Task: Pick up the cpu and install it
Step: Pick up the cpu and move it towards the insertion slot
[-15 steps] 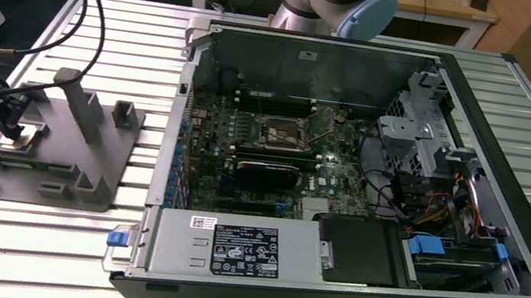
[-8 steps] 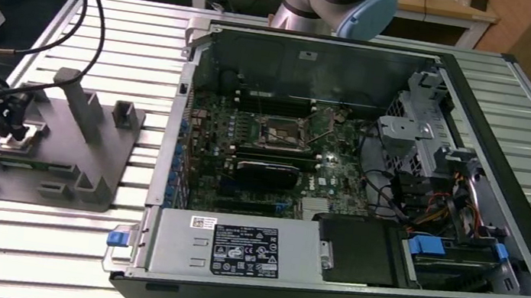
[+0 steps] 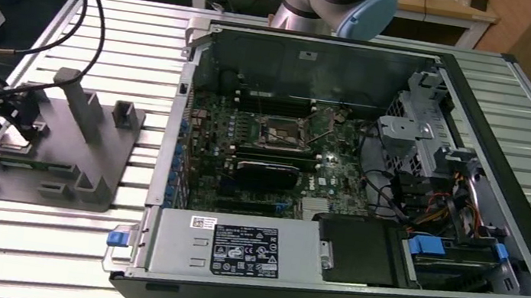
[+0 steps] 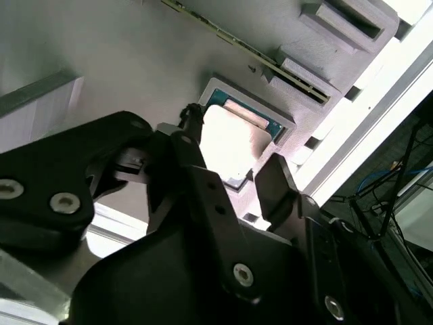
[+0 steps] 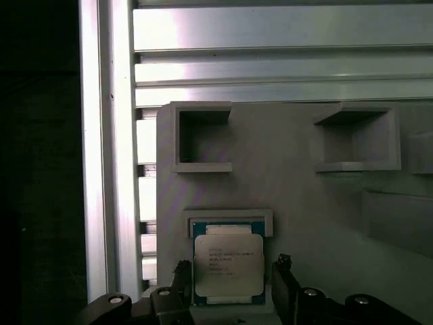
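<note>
**Cpu** [image 5: 228, 257]: one flat square chip with a pale metal top on a green-edged board. It lay flat in a shallow square recess near one edge of the grey holder block [image 5: 298, 183], and was seen in both wrist views. It had not been lifted.

**Pincer** [image 5: 231, 265]: black, two-fingered. The jaws stood a little wider than the chip, with one of the fingers [image 5: 283, 277] close beside each of two opposite edges. I could not tell whether either finger touched the chip. It carried nothing.

**Holder block**: grey, with several open pockets; two square ones near the chip were seen unfilled. In the exterior view it sat at the lower left of the frame on the slatted metal tabletop [image 3: 16, 247], with the pincer low over it.

**Computer case** [image 3: 509, 173]: lay on its side with the panel off, filling the middle and right of the exterior view. The motherboard socket [image 3: 281, 133] was near the centre of the frame, well apart from the holder block, and looked unoccupied.

**Progress**: early, by my reckoning. The pincer was in place around the chip. The grip, the lift, the carry to the case and the seating in the socket were all left to do.
</note>
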Controlling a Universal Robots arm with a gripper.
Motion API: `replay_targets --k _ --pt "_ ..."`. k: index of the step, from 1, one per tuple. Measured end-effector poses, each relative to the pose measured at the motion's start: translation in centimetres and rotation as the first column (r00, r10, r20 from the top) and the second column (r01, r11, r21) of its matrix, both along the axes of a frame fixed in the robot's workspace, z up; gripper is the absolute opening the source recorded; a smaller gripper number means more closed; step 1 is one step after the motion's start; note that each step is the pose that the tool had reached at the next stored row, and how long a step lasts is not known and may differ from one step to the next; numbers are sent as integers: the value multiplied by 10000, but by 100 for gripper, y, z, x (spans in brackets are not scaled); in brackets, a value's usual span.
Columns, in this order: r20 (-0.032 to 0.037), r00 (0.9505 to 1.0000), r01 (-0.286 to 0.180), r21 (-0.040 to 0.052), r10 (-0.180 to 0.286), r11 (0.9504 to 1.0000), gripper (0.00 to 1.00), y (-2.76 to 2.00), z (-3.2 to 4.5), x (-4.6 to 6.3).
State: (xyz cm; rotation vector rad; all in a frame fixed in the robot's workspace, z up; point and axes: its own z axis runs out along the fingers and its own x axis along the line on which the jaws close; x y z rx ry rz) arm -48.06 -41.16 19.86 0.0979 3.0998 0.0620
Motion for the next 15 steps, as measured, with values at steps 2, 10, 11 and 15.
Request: replay_targets --k 2,10,11,15 --pt "-1 10000 0 -1 0 10000 59 0 -1 0" --pt "0 10000 -76 0 76 10000 59 0 -62 0" --pt "0 10000 -76 0 76 10000 59 0 -68 0" --pt "0 10000 -75 0 75 10000 59 9 -84 4"
